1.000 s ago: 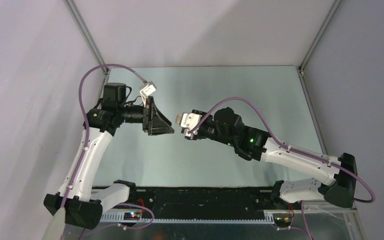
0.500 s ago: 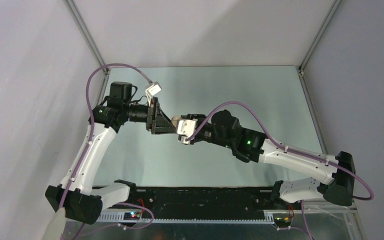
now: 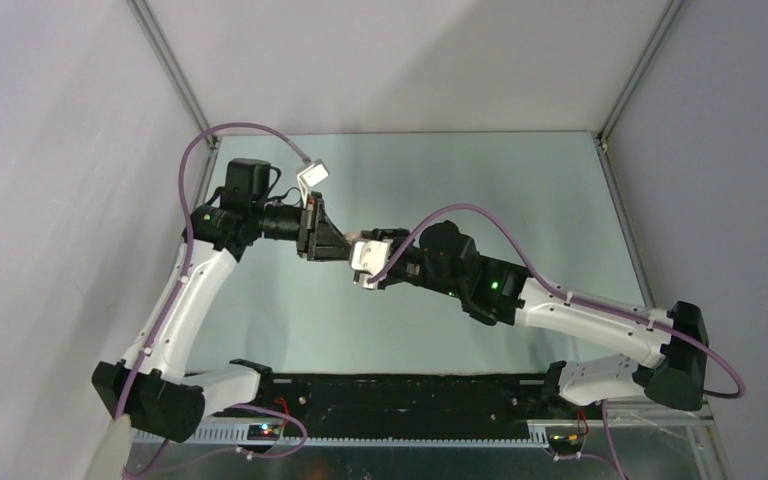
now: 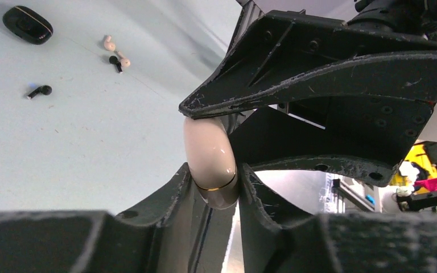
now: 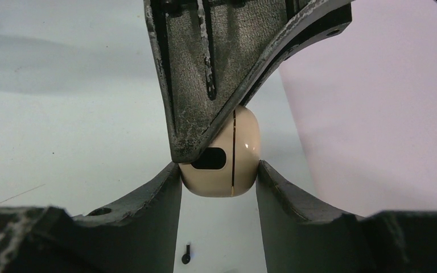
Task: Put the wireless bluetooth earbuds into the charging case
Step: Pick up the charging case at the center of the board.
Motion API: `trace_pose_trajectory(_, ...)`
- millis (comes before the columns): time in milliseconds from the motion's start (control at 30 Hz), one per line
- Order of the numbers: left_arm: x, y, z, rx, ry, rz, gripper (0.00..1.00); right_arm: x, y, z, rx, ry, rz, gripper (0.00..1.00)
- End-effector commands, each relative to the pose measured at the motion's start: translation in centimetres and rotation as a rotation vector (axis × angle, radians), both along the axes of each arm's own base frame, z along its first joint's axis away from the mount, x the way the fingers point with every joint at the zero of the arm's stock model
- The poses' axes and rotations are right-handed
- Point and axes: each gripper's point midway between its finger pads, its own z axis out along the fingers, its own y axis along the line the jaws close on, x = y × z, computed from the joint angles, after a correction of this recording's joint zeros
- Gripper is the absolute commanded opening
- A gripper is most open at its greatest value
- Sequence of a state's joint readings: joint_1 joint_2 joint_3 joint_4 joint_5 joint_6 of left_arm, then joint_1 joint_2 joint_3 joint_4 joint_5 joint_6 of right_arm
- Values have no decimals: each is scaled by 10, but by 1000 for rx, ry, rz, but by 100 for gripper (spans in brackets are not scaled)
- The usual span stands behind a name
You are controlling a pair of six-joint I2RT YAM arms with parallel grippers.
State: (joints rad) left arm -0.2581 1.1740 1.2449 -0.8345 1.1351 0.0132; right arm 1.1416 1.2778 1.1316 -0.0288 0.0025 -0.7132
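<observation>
The left pincer [image 4: 216, 173] is closed on a glossy beige pebble-shaped charging case [image 4: 206, 145], one finger pressed to each side. The right pincer [image 5: 218, 170] grips the same case from the opposite end, so the two meet tip to tip in the air above the pale grey counter [image 3: 520, 190]. The counter's left edge rail is near the left arm's elbow. Its far and right edges lie well apart from both pincers.

In the left wrist view the case's long axis runs up the frame, along the left fingers, with a thin gold seam ringing it near the lower end. In the right wrist view the case looks rounder, the seam stands upright and a dark oval recess faces the camera.

The left wrist view shows most of the counter's small things. One tiny black earbud [image 4: 38, 91] lies alone with its stem pointing down-left. A second black earbud [image 4: 115, 62] sits just beside two beige earbuds [image 4: 109, 42]. A black pebble-shaped case [image 4: 27, 24] lies farther off. The right wrist view shows only one black bud, below the held case. The top view shows none of them, as the right arm hides them.
</observation>
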Motion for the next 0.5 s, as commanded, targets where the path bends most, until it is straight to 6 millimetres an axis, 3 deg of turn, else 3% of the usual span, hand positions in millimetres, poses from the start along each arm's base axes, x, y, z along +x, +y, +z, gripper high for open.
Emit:
trace_pose_trajectory(0,6,-4,15,-23,-67,-9,27,-3,7,20,64,-31,18,25)
trace_pose_trajectory(67,6,-5,16,-26,-71,-13,18,-2,7,19,68,-22,13,28)
trace_pose_trajectory(133,5,-5,15,-24,-87,-19,7,-2,6,19,77,9,14,43)
trace_pose_trajectory(167,5,-4,13,-19,-104,-20,2,-7,3,13,52,43,35,59)
trace_pose_trajectory(233,5,-2,9,-8,-138,-21,0,-15,-5,9,4,107,73,80)
trace_pose_trajectory(267,4,-1,7,-4,-149,-21,0,-19,-13,-3,-49,156,90,85)
trace_pose_trajectory(300,3,0,3,6,-179,-24,0,-23,-18,6,-36,175,95,93)
trace_pose_trajectory(333,2,2,2,12,-226,-31,0,-27,-27,-1,-72,220,110,98)
trace_pose_trajectory(467,-6,8,-13,41,-398,-80,0,-41,-52,13,-71,350,144,99)
